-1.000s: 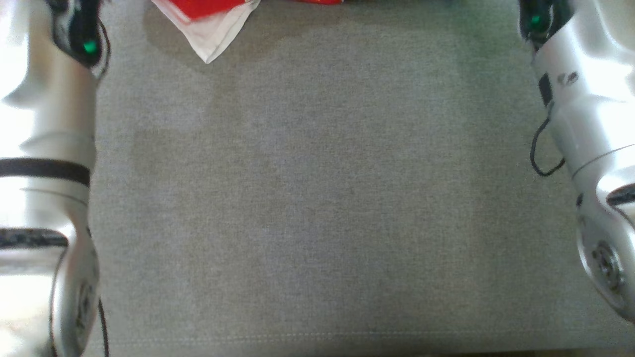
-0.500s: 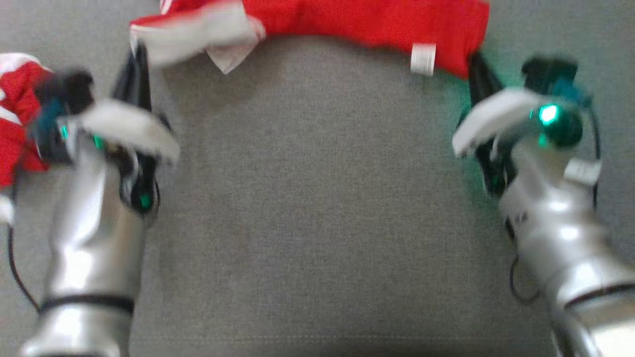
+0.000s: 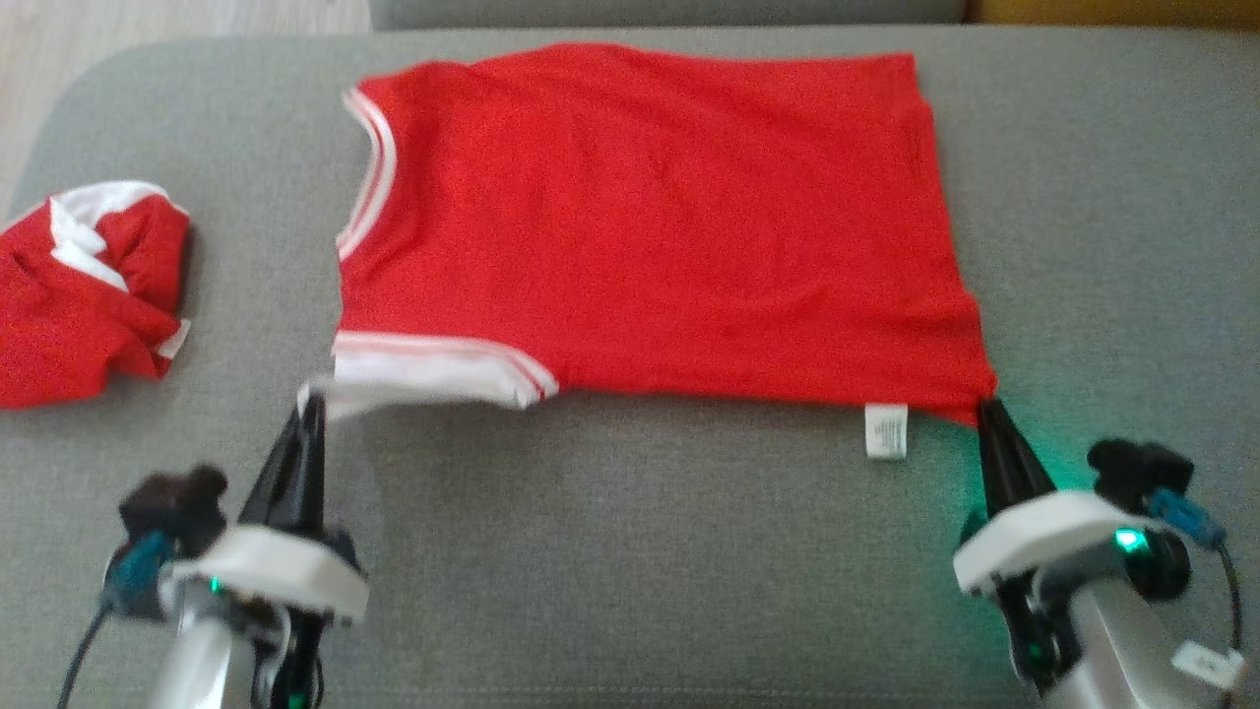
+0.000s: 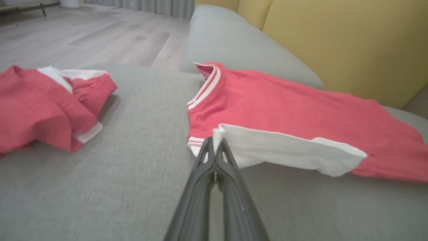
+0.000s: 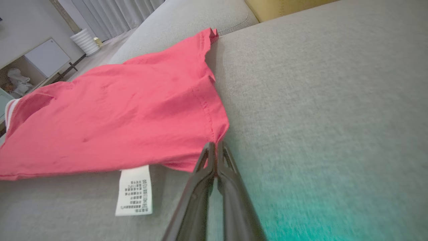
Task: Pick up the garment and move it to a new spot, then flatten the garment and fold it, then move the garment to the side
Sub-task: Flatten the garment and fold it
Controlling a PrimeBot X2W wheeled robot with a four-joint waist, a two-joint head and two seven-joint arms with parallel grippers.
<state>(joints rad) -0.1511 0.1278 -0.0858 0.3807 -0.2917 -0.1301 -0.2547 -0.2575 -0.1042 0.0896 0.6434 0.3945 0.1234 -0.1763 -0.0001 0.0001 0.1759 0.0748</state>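
Grey sofa seat (image 3: 640, 551) carries two items: red garment (image 3: 650, 226) spread flat just ahead of both grippers, near corners at left gripper (image 3: 312, 400) and right gripper (image 3: 985, 407) tips. Crumpled red-white cloth (image 3: 84, 295) lies well left of left gripper.

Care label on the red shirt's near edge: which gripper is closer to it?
Right. The right gripper pinches the shirt at the corner just beside the care label. The left gripper grips the white sleeve at that edge's far end, well away.
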